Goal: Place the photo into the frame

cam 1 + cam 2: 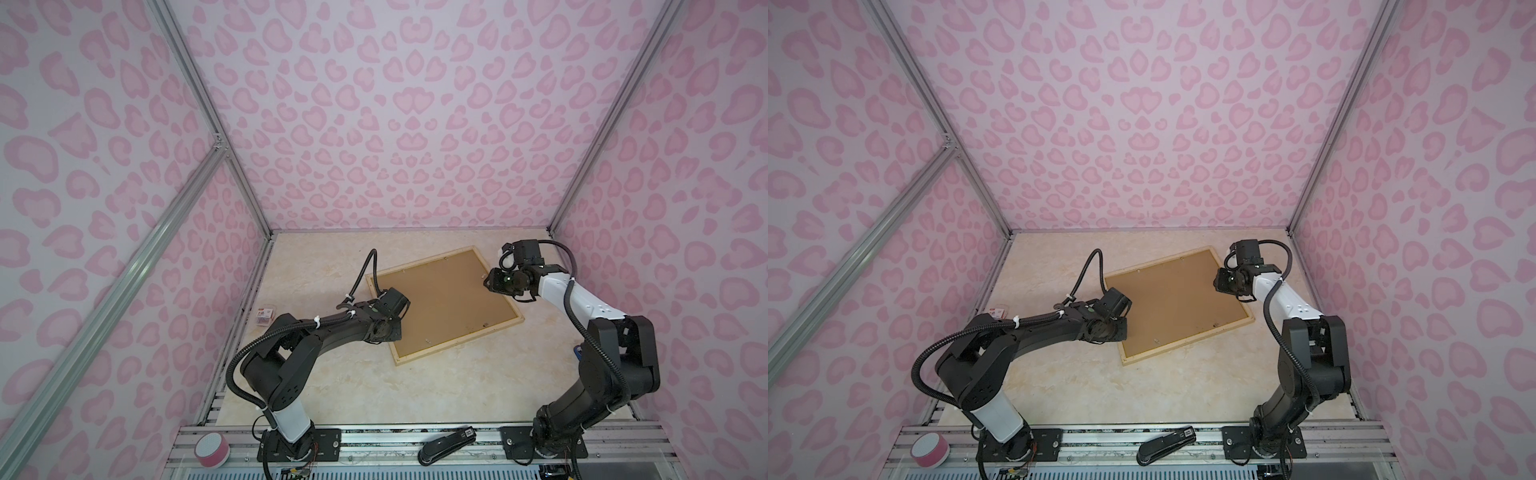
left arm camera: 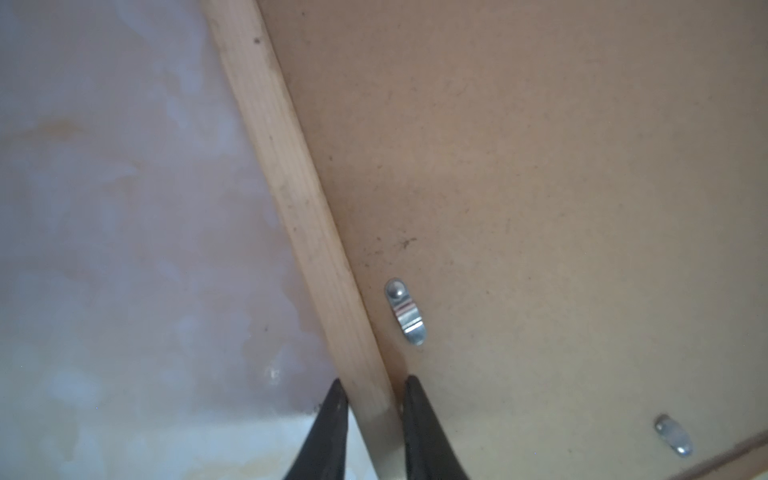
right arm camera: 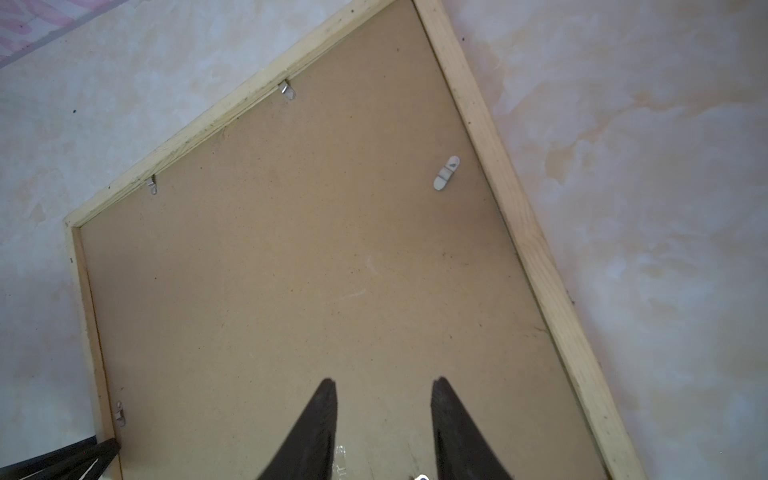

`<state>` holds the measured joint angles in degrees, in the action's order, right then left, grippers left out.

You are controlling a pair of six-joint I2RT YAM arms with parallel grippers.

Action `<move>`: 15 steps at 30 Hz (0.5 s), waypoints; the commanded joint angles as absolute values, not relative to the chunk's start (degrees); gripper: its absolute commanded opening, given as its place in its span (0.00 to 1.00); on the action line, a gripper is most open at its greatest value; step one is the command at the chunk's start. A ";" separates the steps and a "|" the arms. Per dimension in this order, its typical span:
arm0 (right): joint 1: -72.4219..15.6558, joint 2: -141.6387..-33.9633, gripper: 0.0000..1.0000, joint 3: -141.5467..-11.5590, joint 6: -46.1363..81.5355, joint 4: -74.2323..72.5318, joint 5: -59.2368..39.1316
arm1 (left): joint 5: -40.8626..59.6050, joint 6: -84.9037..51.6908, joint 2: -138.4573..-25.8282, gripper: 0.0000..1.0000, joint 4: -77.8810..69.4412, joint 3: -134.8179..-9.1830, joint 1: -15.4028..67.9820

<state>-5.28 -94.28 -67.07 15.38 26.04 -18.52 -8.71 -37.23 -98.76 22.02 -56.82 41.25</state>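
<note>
The frame (image 1: 459,340) lies back-side up on the marbled table (image 1: 415,395), in the middle of both top views toward the rear, turned slightly askew. A brown backing board (image 1: 444,303) fills it from strip to strip, flat inside the pale wood. The left gripper (image 2: 374,395) is down at the frame's left side. At the bottom of the left wrist view its jaws are narrowed onto one wooden strip. One of its fingers (image 2: 332,419) stands on the table side of the strip and its partner on the board side. Both sit against the wood, so the strip is pinched between them. Just above the fingertips in that view a small metal turn tab (image 2: 405,311) lies on the board beside the strip, and another shows in the lower right corner. The right gripper (image 3: 384,380) hangs over the right part of the board, near the frame's right-hand corner in the top views. Its jaws stand partly apart with bare board showing between them, and they hold nothing. Its tips are clear of the board. Along the front rail at the bottom of the top views lie a black stapler (image 1: 446,449) and, at lower left, a pink-and-white roll of tape (image 1: 212,449). A small box (image 1: 266,316) sits at the table's left edge.
</note>
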 commanded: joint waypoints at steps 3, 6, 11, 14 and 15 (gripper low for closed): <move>-9.80 -95.59 0.40 -67.12 15.67 23.86 -18.90 | -11.89 -25.52 -99.89 0.17 19.73 -56.82 40.09; -13.16 -97.12 0.39 -67.41 16.91 22.57 -19.35 | -11.04 -22.40 -100.11 0.16 17.35 -56.70 38.66; -20.51 -100.95 0.39 -68.29 19.37 18.51 -20.06 | -8.56 -18.88 -101.59 0.17 15.37 -59.10 34.47; -24.45 -104.32 0.39 -69.64 21.05 16.33 -20.77 | -7.59 -18.12 -101.95 0.21 15.58 -60.62 33.23; -25.68 -105.30 0.39 -70.13 21.45 15.82 -20.86 | -7.51 -18.10 -101.83 0.23 15.77 -60.92 33.14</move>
<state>-23.73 -103.15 -69.28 19.09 19.09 -20.05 -8.43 -21.45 -101.78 16.49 -59.61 33.32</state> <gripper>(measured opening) 0.386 0.208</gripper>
